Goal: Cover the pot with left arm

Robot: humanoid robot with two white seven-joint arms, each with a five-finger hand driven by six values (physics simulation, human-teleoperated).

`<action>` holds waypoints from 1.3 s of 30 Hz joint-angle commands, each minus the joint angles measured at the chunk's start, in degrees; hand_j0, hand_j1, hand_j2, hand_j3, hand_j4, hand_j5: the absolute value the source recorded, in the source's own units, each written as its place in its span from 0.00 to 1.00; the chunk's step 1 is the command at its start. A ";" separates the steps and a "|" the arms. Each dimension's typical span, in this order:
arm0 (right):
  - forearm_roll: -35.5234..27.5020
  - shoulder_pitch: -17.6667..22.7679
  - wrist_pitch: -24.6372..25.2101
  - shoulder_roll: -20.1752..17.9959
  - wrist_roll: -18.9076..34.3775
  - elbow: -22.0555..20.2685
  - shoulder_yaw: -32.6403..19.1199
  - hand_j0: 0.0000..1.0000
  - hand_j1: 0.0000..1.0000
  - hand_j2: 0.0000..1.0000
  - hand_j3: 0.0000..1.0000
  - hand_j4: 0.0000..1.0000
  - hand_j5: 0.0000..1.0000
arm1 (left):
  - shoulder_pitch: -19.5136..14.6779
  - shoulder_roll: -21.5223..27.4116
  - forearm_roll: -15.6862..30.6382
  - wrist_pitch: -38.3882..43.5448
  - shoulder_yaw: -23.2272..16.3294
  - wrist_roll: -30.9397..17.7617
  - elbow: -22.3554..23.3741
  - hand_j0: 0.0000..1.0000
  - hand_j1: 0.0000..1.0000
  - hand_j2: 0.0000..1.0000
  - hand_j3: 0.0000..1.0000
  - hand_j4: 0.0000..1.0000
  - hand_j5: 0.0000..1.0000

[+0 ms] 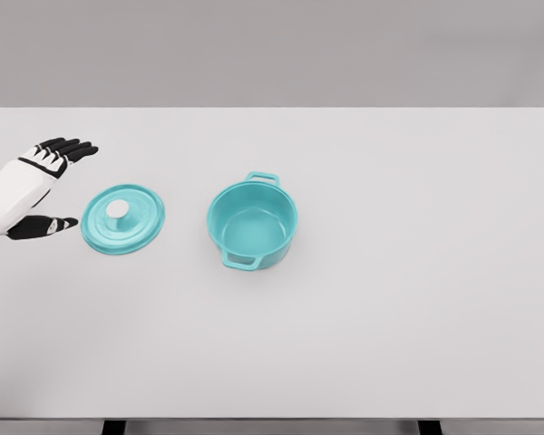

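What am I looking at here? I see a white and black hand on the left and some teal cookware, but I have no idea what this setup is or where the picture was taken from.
This is a computer-simulated scene, not a real photo. The single picture comes from a camera on a humanoid robot's head, looking down at a white table. The white and black thing at the left edge is the robot's left hand, with five fingers spread open and holding nothing. Its right arm is out of view. On the table lie two things: a teal pot with two handles, open and apparently empty, and its round teal lid with a pale knob, lying flat to the pot's left, apart from it. The hand sits just beside the lid, with no visible contact.
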 commanded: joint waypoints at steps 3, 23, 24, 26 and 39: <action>0.00 0.00 0.00 0.00 0.01 0.02 0.00 1.00 1.00 1.00 1.00 1.00 1.00 | 0.00 0.14 0.41 0.04 -0.04 0.03 -0.06 1.00 1.00 1.00 1.00 1.00 1.00; 0.00 0.00 0.00 0.00 0.01 0.02 0.00 1.00 1.00 1.00 1.00 1.00 1.00 | -13.18 12.27 14.74 0.04 -9.44 -27.15 2.92 1.00 1.00 1.00 1.00 1.00 1.00; 0.00 0.00 0.00 0.00 0.01 0.02 0.00 1.00 1.00 1.00 1.00 1.00 1.00 | -16.52 12.09 14.82 0.04 -13.57 -27.15 3.19 1.00 1.00 1.00 1.00 1.00 1.00; 0.00 0.00 0.00 0.00 0.01 -0.07 0.00 1.00 1.00 1.00 1.00 1.00 1.00 | -18.63 12.09 14.74 0.04 -16.30 -27.15 2.93 1.00 1.00 1.00 1.00 1.00 1.00; 0.00 0.00 0.00 0.00 0.01 0.02 0.00 1.00 1.00 1.00 1.00 1.00 1.00 | -21.80 12.27 12.80 0.04 -22.10 -27.15 -0.24 0.92 0.92 0.92 0.92 0.92 0.92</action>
